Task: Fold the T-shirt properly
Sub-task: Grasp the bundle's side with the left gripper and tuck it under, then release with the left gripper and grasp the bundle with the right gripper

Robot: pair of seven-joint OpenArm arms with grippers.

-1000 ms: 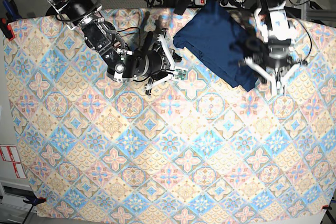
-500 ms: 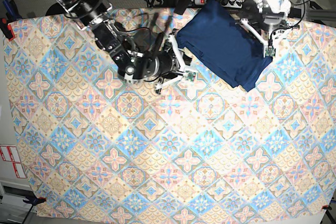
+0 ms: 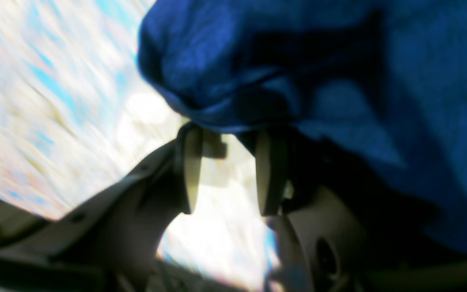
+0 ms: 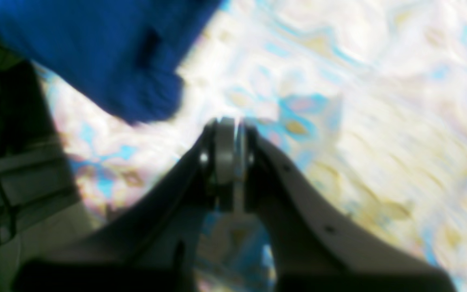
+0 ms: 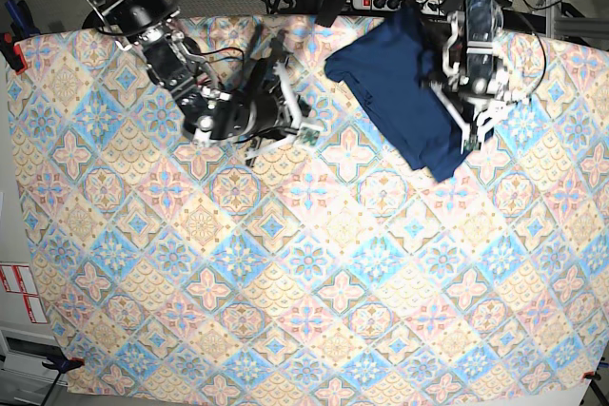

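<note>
One T-shirt [image 5: 400, 92], dark navy, folded into a single bundle near the far edge of the table. One patterned tablecloth [image 5: 304, 273] covering the whole table. Two robot arms in view, each carrying one gripper: left gripper [image 5: 473, 130] and right gripper [image 5: 303, 130], so two grippers in all; one white power strip [image 5: 381, 2] beyond the table's far edge.

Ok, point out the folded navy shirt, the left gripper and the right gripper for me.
T-shirt [image 5: 395, 83], base view, on the flat top of the folded fabric.
Left gripper [image 3: 227, 172], left wrist view, midway between its parted fingertips, below the fabric's edge.
Right gripper [image 4: 228, 152], right wrist view, where its closed fingertips meet.
</note>
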